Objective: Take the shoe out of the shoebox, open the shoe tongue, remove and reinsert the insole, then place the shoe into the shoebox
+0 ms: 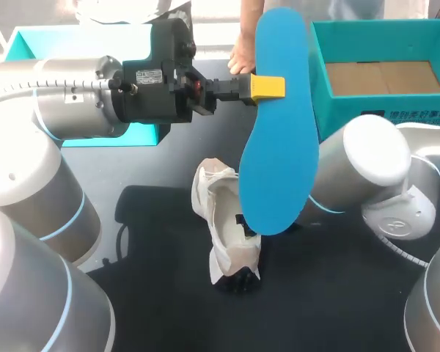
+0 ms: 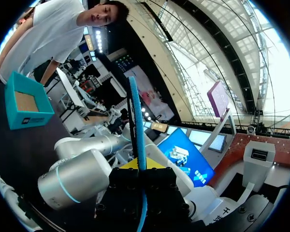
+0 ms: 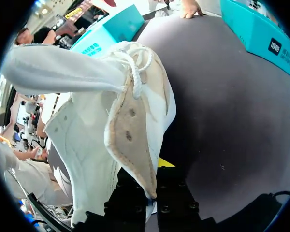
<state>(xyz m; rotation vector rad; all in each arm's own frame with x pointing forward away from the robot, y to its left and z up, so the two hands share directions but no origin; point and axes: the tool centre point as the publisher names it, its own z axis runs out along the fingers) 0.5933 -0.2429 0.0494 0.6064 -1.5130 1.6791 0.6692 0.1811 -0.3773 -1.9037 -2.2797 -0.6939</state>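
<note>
Head view gives us the plainest reading: our left gripper [image 1: 268, 86] is clamped on the blue insole [image 1: 279, 147] near its far end. The insole is held out roughly level from the fingers, with its near end high above the white shoe [image 1: 224, 216]. The left wrist view shows the insole edge-on, running straight out between that gripper's fingers. We judge it is held roughly flat like this, well clear of the shoe's opening. In the right wrist view our right gripper [image 3: 152, 174] pinches the shoe by the edge of its upper, with the laces ahead of the fingers. That grip seems meant to steady the shoe on the table [image 1: 169, 169] with its mouth turned up toward the insole. The open shoebox [image 1: 345, 110] stands well apart from both grippers on the right arm's side, probably kept clear until the shoe goes back in. Its lid [image 1: 29, 44] lies behind the left arm. A person's hand [image 1: 242, 53] rests on the table's far edge, beyond the left gripper. We count one shoe, one insole, one shoebox, one lid, one hand and two grippers.
</note>
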